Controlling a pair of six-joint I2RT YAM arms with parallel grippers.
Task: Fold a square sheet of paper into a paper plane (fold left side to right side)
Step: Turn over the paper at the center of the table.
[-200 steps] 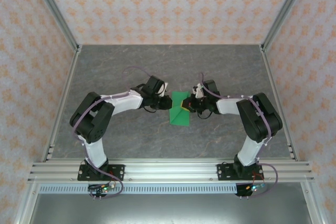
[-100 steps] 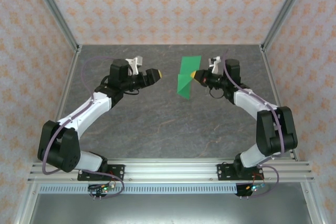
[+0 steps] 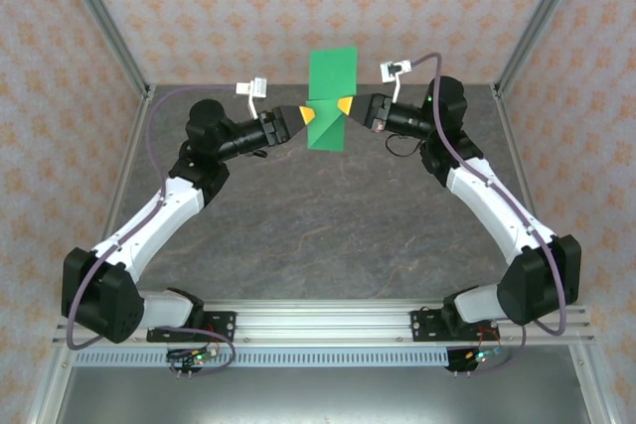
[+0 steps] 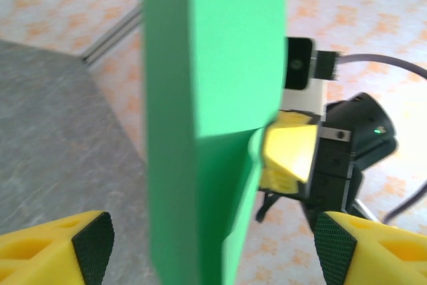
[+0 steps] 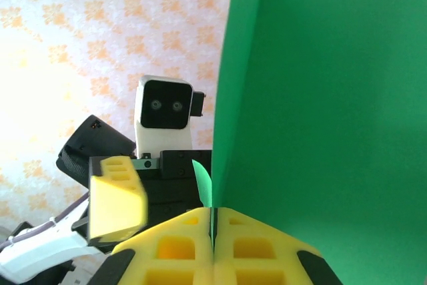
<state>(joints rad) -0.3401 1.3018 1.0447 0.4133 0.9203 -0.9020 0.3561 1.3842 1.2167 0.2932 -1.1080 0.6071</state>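
The green square sheet of paper (image 3: 330, 96) hangs upright in the air over the back of the table. It is partly folded, with a rectangular top and a slanted lower part, not a paper plane's dart shape. My right gripper (image 3: 344, 106) is shut on its right edge; in the right wrist view the yellow jaws (image 5: 213, 231) pinch the paper (image 5: 320, 118) between them. My left gripper (image 3: 307, 116) stands open at the sheet's left side. In the left wrist view the paper (image 4: 207, 98) rises between the gripper's (image 4: 213, 251) widely spread fingertips (image 4: 60, 245).
The grey table (image 3: 318, 235) lies below, ringed by patterned walls and metal corner posts (image 3: 104, 22). Both arms stretch toward the back wall. The aluminium rail (image 3: 318, 325) with the arm bases runs along the near edge.
The right gripper lifted the paper off the table and carried it up toward the back wall. The left gripper let go, opened wide, swung away, then came back around the sheet's left side.
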